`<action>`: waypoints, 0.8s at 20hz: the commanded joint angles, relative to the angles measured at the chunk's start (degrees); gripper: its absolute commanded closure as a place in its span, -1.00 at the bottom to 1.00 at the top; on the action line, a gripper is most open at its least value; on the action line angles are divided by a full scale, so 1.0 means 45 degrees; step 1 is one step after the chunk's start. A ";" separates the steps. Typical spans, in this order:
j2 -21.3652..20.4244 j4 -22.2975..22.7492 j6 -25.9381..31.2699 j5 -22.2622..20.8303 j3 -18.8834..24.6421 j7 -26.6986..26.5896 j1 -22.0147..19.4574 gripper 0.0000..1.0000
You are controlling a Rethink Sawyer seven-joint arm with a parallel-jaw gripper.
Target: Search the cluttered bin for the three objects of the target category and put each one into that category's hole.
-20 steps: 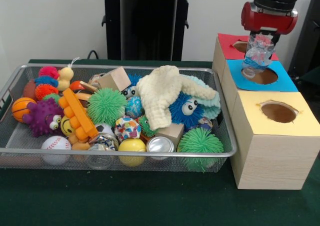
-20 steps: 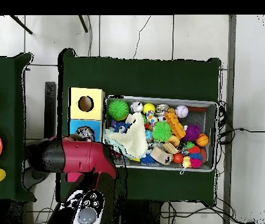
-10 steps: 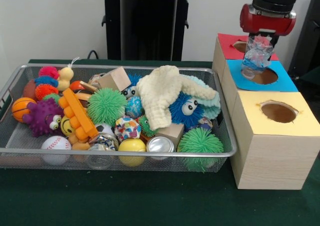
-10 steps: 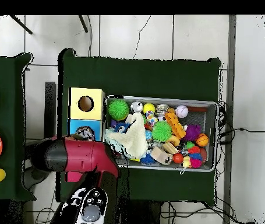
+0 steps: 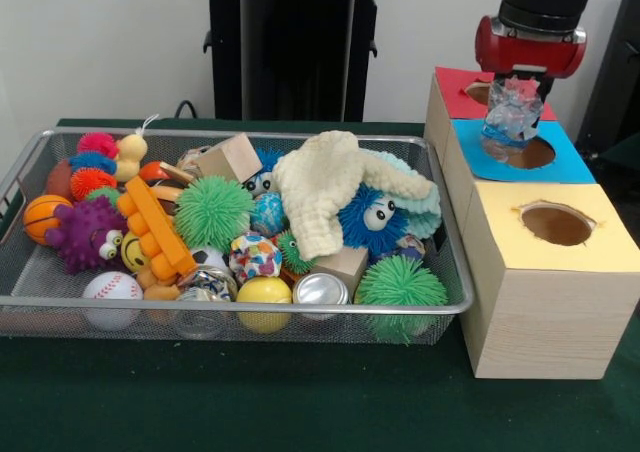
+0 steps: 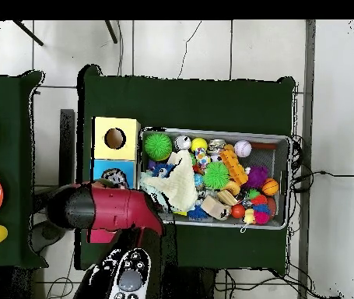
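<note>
Clear crumpled plastic bottle (image 5: 512, 115) hangs clamped in the red gripper (image 5: 517, 84) jaws above the blue box's round hole (image 5: 529, 153), so centre it at six o'clock before releasing.

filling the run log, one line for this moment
gripper: shut on crumpled clear plastic bottle | position: above blue-topped box hole | wire mesh bin: full

Counts, relative to the wire mesh bin (image 5: 40, 292): beside it, 3 wooden boxes with holes, one each red-topped (image 5: 462, 90), blue-topped (image 5: 570, 162), yellow-topped (image 5: 590, 257). Inside it: 3 green spiky balls (image 5: 212, 212) (image 5: 400, 287) (image 5: 292, 254), 1 white baseball (image 5: 112, 288), 1 orange basketball (image 5: 42, 215), 2 wooden blocks (image 5: 232, 157) (image 5: 345, 265).
</note>
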 commanded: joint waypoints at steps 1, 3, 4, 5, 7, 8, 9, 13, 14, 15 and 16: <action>0.0363 0.1224 -0.0581 -0.0271 0.0984 0.1798 -0.0422 1.00; 0.0214 0.1425 -0.0623 -0.0327 0.1010 0.1660 -0.0578 1.00; 0.0102 0.1582 -0.0651 -0.0373 0.1038 0.1530 -0.0707 1.00; -0.0042 0.1792 -0.0672 -0.0443 0.1062 0.1369 -0.0862 1.00; -0.0223 0.2039 -0.0720 -0.0555 0.1152 0.1130 -0.1121 1.00; -0.0309 0.2200 -0.0782 -0.0624 0.1223 0.0989 -0.1293 1.00; -0.0297 0.2263 -0.0865 -0.0692 0.1285 0.0901 -0.1441 1.00; -0.0281 0.2659 -0.1316 -0.0962 0.1534 0.0724 -0.1914 1.00; -0.0275 0.2753 -0.1425 -0.1036 0.1592 0.0679 -0.2037 1.00; -0.0282 0.2810 -0.1452 -0.1114 0.1619 0.0624 -0.2153 1.00; -0.0308 0.2870 -0.1498 -0.1198 0.1658 0.0580 -0.2267 1.00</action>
